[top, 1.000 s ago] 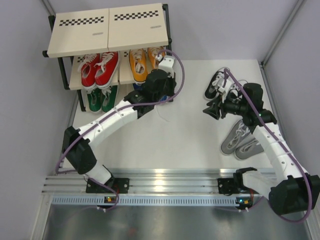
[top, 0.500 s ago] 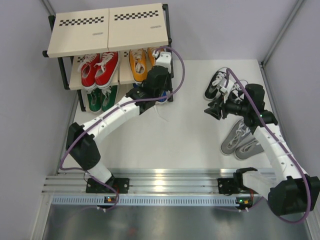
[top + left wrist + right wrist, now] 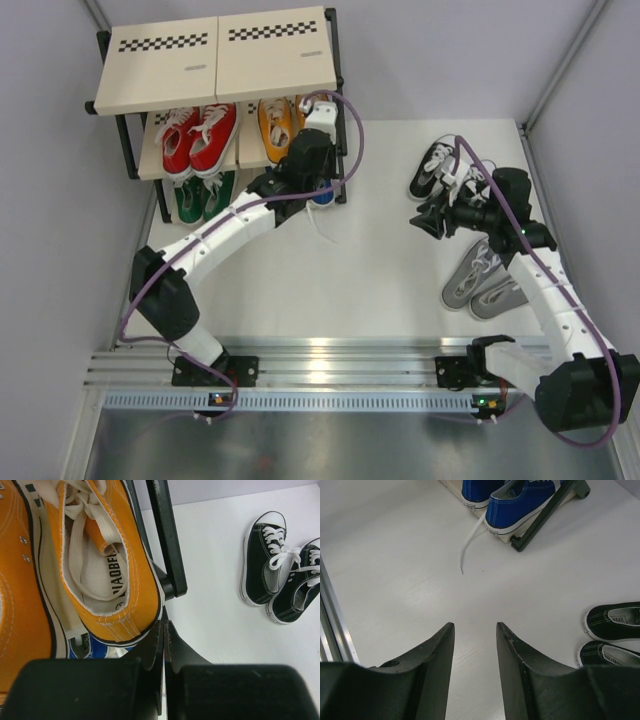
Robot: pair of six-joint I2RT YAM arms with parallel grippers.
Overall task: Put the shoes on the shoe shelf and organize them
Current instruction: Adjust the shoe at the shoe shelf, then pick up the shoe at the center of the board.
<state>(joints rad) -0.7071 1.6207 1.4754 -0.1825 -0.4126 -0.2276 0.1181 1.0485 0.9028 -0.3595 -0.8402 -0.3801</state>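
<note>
Shelving four pairs done, two left

Red canvas sneakers [image 3: 200,135], orange canvas sneakers [image 3: 275,125], green canvas sneakers [image 3: 190,200] and blue canvas sneakers [image 3: 520,502] sat on the black-framed, beige-board shoe shelf [image 3: 160,70] at ten o'clock. Black canvas sneakers [image 3: 435,168] at two and grey canvas sneakers [image 3: 485,285] at four lay on the white table [image 3: 380,270]. The left claw [image 3: 164,630] was pinched shut, empty; the right claw [image 3: 473,630] stood part-open, empty.

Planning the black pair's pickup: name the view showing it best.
Left wrist: black shoes seen from above, laces and toe cap clear, one cropped. Top external: right arm partly covers them. Right wrist: only their heels.

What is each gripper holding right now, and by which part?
Nothing. The left gripper is shut and empty, at the heel of the orange sneaker; the right gripper is open and empty.
</note>
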